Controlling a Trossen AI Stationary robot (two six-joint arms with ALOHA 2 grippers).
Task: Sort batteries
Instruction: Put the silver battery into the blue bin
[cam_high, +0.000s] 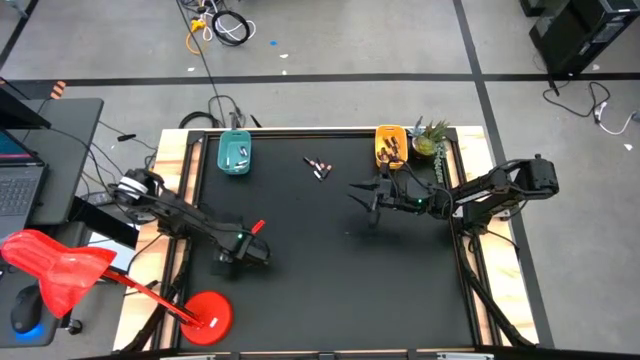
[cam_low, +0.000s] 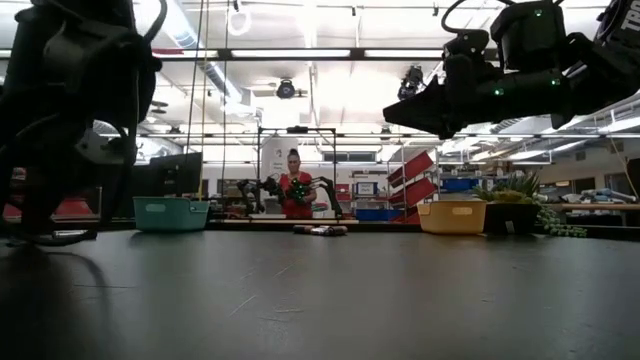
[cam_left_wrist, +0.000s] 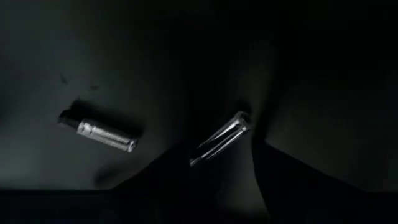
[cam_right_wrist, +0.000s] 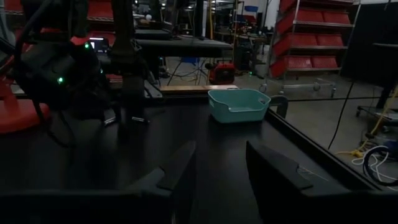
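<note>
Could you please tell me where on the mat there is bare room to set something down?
Free: the mat in front of both grippers, and the stretch between the loose batteries and the left gripper. Crowded: the far edge, around the teal tray and yellow tray.

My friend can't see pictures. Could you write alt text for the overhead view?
Two dark robot arms reach over a black table, a few batteries lying loose between a teal tray and a yellow tray at its far edge.
</note>
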